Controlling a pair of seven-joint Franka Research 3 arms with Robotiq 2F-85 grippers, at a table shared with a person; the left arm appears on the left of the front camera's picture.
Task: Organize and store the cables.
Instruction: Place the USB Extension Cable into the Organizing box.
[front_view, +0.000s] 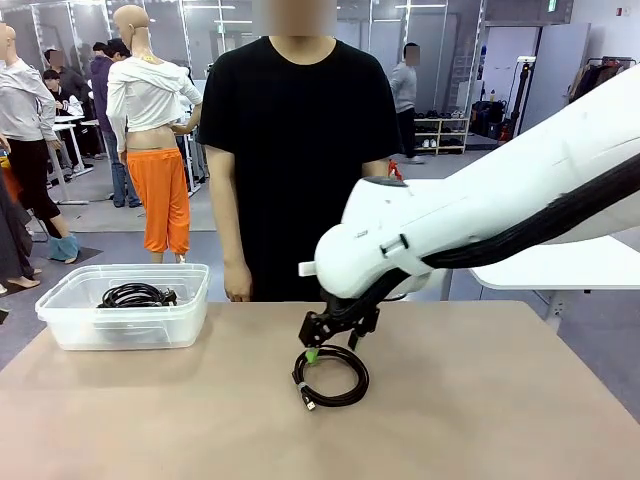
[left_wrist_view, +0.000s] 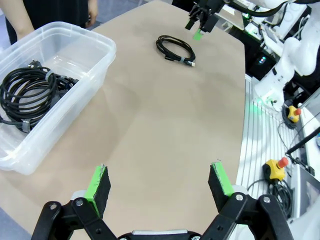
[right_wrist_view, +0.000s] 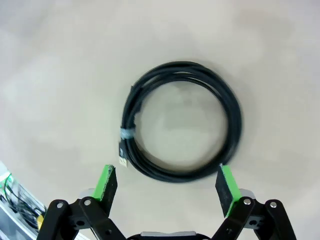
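The coiled black cable (right_wrist_view: 182, 120) looks smooth, slightly glossy rubber or plastic. The storage bin (front_view: 60, 318) is clear, glossy plastic. The tan table (front_view: 480, 410) appears matt, perhaps laminate.

White arm (front_view: 470, 215), black hose (front_view: 560, 215) — green-padded black hand (front_view: 335, 335)

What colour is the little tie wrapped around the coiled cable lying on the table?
Pale grey-blue tie on the black cable; clearest in the right wrist view.

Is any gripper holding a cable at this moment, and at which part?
No. The right gripper is open above the coiled cable; the left gripper is open over bare table.
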